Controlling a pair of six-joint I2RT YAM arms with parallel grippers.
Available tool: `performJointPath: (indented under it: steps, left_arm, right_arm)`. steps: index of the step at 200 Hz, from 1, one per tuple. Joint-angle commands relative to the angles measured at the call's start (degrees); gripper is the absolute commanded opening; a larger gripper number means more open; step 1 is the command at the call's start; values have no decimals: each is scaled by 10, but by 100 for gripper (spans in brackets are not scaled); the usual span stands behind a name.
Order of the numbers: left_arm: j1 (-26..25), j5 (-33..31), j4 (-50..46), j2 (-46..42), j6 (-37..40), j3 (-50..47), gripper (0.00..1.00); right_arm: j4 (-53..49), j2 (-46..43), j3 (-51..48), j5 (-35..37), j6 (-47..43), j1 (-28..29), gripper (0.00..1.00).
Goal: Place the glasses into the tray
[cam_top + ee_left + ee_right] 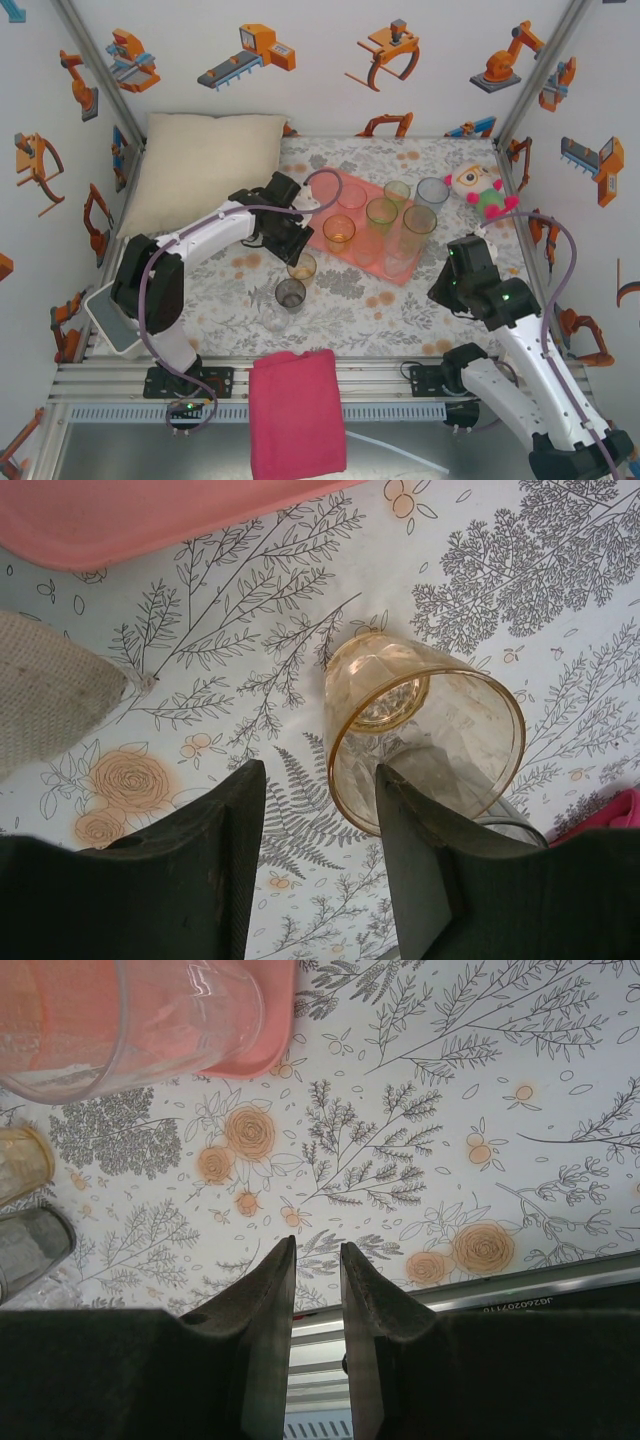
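The left gripper (pixel 320 770) hangs low over the flowered tablecloth (pixel 345 300) with its fingers partway apart, one on either side of the near wall of an amber glass (pixel 420 735) standing just off the tray (pixel 366 250), and I can't see them pinching it. A smoky grey glass (pixel 290 294) and a clear glass (pixel 272 315) stand near it on the cloth, while an orange glass (pixel 339 232) and several others stand in the tray. The right gripper (pixel 317 1245) hovers over the cloth, fingers narrowly apart with nothing between

We see a cream pillow (pixel 205 165) rear left, a magenta cloth (pixel 297 410) nearest, and possibly a plush toy (pixel 480 190) rear right.
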Motion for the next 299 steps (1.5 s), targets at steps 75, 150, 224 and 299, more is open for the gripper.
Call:
performJointPath:
  steps: [75,150,224,299]
  left_arm:
    - [2,1,7,17,-17,18,40]
    - [-1,-21,6,13,-17,17,29]
    - [-1,-34,5,12,-19,20,24]
    - [-2,-44,-2,0,-11,24,15]
  right_arm:
    - [-2,-19,0,17,12,5,28]
    - [-6,-26,-3,17,12,4,28]
    - [-9,-32,-5,18,14,4,28]
    - [-3,-30,-6,18,14,4,28]
